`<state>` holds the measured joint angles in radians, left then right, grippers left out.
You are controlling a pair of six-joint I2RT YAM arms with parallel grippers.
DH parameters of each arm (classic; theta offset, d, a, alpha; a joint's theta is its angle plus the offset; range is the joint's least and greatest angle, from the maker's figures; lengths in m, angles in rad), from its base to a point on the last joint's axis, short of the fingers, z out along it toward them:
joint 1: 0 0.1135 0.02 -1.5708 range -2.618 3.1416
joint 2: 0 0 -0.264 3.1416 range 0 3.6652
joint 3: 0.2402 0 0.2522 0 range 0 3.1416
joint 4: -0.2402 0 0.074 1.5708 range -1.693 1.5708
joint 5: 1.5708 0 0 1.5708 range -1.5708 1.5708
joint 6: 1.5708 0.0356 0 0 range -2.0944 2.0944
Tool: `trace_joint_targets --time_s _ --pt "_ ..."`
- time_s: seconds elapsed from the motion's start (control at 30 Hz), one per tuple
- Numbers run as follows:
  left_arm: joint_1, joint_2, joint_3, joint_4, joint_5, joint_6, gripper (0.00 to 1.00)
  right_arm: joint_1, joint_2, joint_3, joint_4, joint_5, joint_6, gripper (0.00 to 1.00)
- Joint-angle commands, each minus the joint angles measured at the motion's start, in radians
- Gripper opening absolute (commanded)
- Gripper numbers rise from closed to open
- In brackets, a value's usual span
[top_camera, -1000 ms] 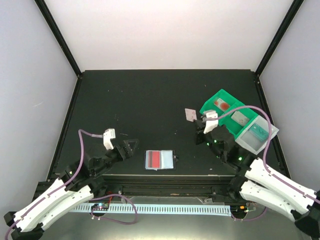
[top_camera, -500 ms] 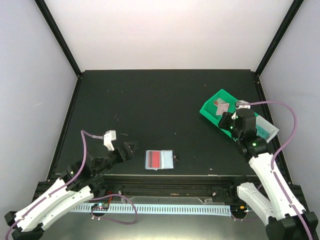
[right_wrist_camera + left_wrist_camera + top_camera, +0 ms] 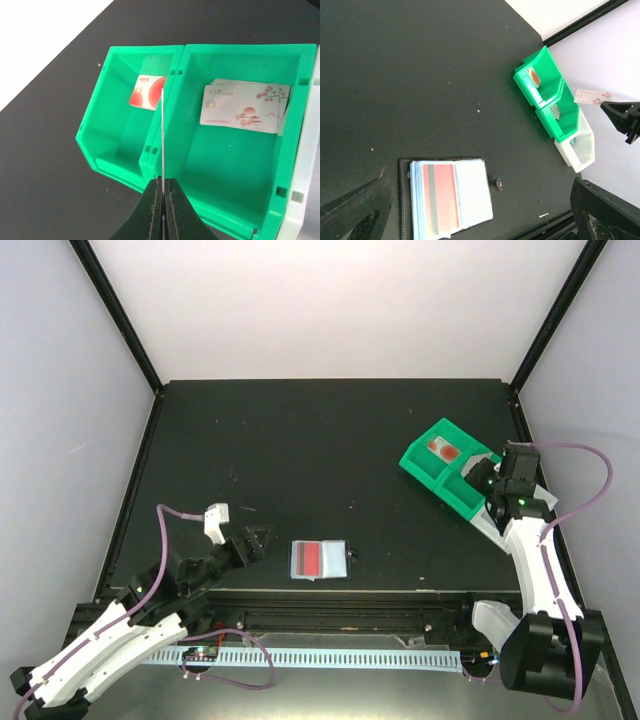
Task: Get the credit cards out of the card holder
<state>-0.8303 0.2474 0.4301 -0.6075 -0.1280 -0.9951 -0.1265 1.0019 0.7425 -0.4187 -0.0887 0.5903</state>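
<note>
Right gripper (image 3: 163, 186) is holding a thin white plastic card (image 3: 163, 135) edge-on over the green plastic compartment tray (image 3: 107, 150).
Its fingers (image 3: 152, 200) are pinching this card above the divider between two bins, which hold a red-marked white card (image 3: 148, 92) and a white VIP card (image 3: 242, 107). The left gripper (image 3: 256, 538) is hovering, fingers spread wide, near the open black bifold card holder (image 3: 318, 560) lying on the black table (image 3: 300, 440), with a red-banded card (image 3: 440, 197) showing inside.

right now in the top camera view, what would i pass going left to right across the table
left arm's fingers → wallet, lying open → green tray
</note>
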Motion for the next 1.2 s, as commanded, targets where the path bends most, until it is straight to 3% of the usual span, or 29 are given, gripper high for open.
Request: trace_joint_targets --time_s 0.0,0.47,1.17 --pt "0.005 -0.016 -0.005 -0.032 -0.014 0.000 0.99 -0.043 0.056 0.040 0.052 -0.005 -0.016 0.01" --pt "0.005 -0.014 -0.008 -0.018 -0.055 0.033 0.99 -0.073 0.281 0.130 -0.044 0.015 -0.084 0.01" --pt "0.005 -0.020 -0.013 -0.033 -0.078 0.029 0.99 -0.073 0.419 0.207 -0.122 -0.054 -0.109 0.01"
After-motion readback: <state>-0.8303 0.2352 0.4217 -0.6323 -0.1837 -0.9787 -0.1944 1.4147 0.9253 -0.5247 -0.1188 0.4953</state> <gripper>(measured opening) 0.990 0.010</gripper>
